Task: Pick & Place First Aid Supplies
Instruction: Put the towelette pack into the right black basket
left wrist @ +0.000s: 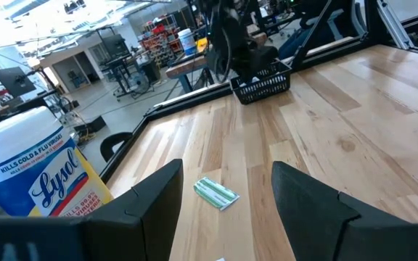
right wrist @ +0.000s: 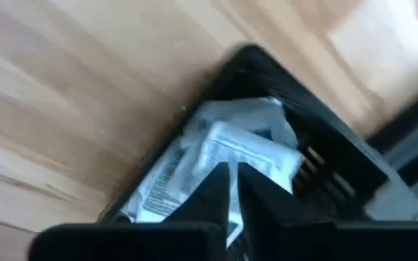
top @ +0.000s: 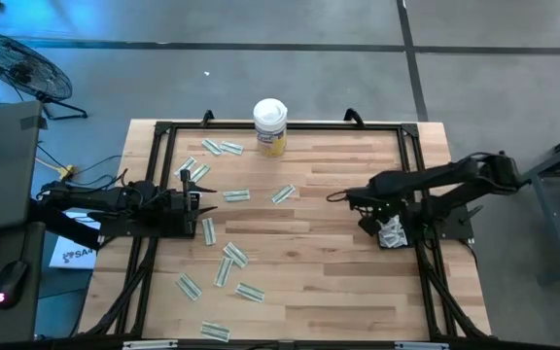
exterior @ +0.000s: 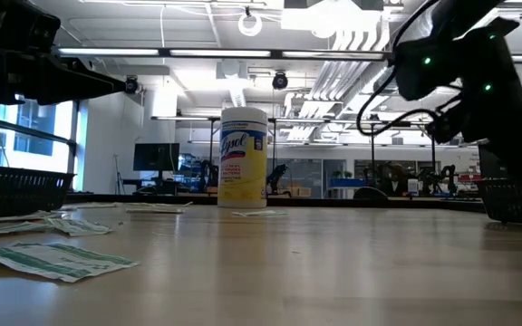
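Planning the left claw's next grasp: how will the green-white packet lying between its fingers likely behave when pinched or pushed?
The packet lies flat and thin on the wood, so it probably slides when pushed. It looks like light, flexible wrapping, likely bending when lifted. Not apt to roll.

I work in a robotics lab set in a large open industrial hall; the low view shows a high ceiling (exterior: 243, 54) with exposed pipes and strip lights, glass partitions and more workstations with screens behind my butcher-block table (top: 338, 233); the floor (top: 261, 78) under it is grey polished concrete with seams; a black metal frame (top: 411, 146) rims the tabletop; a floor fan (top: 13, 63) stands to one side; my left wrist view shows shelves and carts farther off.
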Robot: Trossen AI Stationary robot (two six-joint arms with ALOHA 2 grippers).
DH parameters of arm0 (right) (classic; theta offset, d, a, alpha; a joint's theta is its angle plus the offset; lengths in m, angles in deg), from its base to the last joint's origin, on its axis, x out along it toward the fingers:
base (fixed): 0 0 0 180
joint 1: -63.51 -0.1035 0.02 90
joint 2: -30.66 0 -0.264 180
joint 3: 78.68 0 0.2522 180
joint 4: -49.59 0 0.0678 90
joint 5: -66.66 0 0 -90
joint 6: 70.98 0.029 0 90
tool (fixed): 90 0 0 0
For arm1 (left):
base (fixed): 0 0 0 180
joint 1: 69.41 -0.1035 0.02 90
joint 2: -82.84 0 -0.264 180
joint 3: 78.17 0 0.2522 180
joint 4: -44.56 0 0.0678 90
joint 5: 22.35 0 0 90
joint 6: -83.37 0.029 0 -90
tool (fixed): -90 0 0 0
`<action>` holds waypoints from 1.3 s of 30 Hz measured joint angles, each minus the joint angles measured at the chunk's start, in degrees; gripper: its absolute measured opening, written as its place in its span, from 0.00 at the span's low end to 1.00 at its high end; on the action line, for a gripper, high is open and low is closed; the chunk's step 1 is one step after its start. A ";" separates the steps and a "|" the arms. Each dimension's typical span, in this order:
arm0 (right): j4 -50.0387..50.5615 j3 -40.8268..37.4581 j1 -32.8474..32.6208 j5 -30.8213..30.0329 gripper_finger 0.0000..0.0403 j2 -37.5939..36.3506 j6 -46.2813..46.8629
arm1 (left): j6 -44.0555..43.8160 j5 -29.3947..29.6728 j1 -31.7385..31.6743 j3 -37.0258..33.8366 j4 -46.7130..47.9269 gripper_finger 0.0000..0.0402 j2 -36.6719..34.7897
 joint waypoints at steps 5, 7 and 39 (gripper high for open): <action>-4.41 0.00 1.07 -0.07 0.02 4.67 -8.71 | -0.01 0.00 0.01 0.00 -0.01 0.51 0.00; -4.31 0.00 1.33 -0.25 0.04 6.35 -10.96 | 0.01 0.00 -0.01 0.00 0.01 0.51 0.00; 1.22 -0.09 -5.85 0.81 0.00 4.40 -6.26 | 0.01 0.00 -0.01 0.00 0.01 0.51 0.02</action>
